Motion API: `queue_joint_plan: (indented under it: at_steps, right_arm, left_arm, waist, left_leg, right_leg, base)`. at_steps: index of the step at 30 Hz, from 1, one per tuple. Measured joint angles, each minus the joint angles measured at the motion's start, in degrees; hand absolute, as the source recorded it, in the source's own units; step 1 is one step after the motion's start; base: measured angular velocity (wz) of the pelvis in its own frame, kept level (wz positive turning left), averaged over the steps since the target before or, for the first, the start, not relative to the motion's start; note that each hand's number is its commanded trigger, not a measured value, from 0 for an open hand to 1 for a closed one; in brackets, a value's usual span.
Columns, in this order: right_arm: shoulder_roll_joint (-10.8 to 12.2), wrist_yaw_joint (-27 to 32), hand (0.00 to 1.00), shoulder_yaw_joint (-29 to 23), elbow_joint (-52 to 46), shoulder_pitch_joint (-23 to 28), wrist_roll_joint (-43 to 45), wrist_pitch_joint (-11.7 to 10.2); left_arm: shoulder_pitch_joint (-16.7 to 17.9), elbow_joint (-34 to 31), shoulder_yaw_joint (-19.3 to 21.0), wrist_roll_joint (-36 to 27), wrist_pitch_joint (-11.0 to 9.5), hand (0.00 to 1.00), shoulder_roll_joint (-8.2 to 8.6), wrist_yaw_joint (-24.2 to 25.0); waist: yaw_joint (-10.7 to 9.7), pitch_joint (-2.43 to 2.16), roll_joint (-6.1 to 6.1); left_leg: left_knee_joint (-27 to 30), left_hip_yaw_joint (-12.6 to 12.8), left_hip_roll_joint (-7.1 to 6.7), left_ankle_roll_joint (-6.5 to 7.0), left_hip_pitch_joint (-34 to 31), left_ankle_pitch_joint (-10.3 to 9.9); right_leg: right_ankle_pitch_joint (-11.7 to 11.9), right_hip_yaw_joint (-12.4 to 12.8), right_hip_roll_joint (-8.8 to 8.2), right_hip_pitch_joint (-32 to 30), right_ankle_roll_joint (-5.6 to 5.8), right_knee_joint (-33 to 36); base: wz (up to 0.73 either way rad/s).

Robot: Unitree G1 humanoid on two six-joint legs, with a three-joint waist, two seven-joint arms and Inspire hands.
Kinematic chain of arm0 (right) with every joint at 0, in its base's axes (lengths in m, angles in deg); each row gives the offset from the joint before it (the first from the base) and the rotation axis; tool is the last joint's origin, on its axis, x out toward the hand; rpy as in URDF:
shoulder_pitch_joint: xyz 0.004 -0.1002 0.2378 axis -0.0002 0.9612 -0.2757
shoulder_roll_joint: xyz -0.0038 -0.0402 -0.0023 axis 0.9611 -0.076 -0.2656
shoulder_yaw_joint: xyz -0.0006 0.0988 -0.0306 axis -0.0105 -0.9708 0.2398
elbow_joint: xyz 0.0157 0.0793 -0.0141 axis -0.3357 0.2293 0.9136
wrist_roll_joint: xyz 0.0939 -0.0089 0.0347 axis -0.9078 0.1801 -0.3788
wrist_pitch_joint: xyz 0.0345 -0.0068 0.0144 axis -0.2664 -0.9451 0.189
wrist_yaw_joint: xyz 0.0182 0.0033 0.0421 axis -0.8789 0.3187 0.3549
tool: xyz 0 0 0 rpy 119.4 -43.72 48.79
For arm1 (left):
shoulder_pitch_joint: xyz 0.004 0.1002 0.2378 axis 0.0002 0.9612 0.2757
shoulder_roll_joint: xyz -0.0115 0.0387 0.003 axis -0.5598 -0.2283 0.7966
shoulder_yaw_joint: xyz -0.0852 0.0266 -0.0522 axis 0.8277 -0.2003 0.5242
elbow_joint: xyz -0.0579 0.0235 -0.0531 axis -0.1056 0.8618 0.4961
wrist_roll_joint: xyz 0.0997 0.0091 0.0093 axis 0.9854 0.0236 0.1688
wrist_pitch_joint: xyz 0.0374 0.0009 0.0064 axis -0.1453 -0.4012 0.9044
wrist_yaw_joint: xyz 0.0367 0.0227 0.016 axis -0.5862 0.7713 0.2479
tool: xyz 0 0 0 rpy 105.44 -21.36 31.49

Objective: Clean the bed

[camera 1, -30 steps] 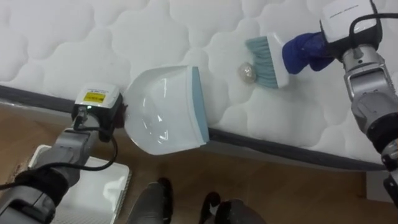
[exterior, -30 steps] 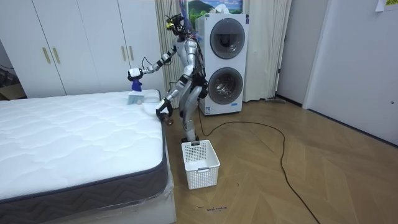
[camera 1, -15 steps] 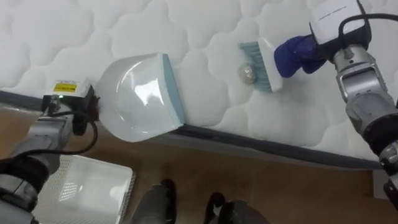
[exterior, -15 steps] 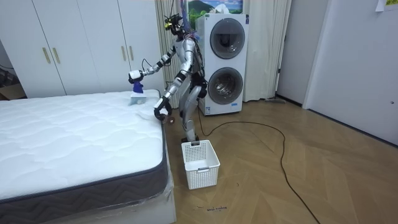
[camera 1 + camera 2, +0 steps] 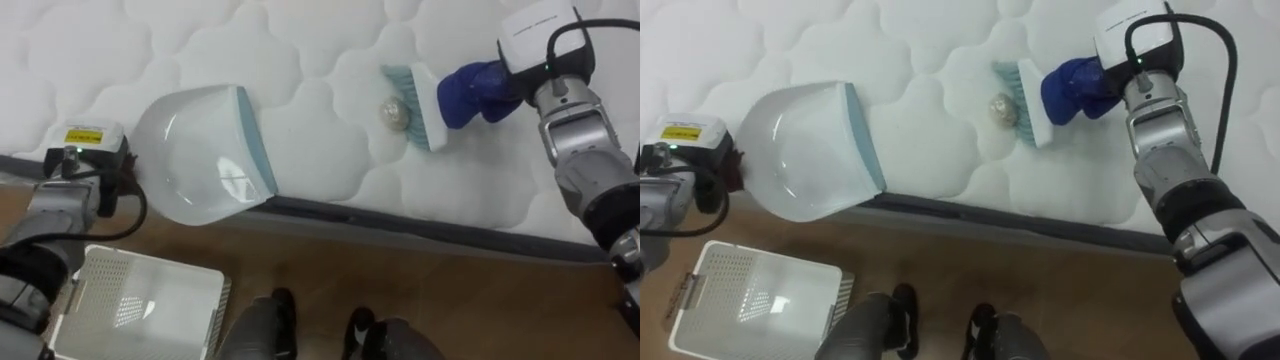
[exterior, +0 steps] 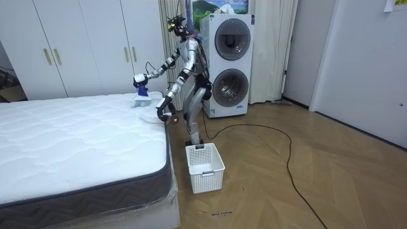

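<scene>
A small pale ball is seen near the mattress's front edge, just beside the left-pointing bristles of a brush lying crosswise, its handle gripped by the right hand. A dustpan, mouth turned toward the ball, is held at that edge by the left hand, with a white basket on the floor below.

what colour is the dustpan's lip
The dustpan's lip is pale blue-green; the left eye view shows it best.

The dustpan is glossy plastic, the brush bristled plastic, the mattress quilted matt cloth, the floor smooth wood.
</scene>
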Motion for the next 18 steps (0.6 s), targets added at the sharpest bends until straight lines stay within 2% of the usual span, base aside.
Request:
queue_joint_plan:
  at_steps: [10, 18]
  right_arm:
    - [1.6, -2.5, 1.00, 0.0, -1.5, 0.2, -1.0, 0.0]
    - [1.7, -3.3, 1.00, -0.1, -2.0, 0.9, -1.5, -0.5]
  left_arm:
    - [-0.1, -0.6, 0.0, 3.0, 1.3, 1.00, -0.34, 1.5]
    - [-0.1, -1.6, 0.0, 4.7, 1.6, 1.00, -0.16, 1.4]
  waist:
    - [-1.2, -0.05, 0.88]
    - [-1.2, -0.05, 0.88]
  left_leg:
    - [0.2, 0.8, -0.03, -0.01, 0.1, 0.0]
    - [0.4, 0.8, -0.02, 0.00, 0.2, 0.0]
  right_leg:
    - [-0.1, 0.6, 0.01, -0.5, -0.09, 0.7]
    - [-0.2, 0.6, -0.25, -0.6, -0.11, 1.3]
  base:
    - [-0.02]
    - [0.00]
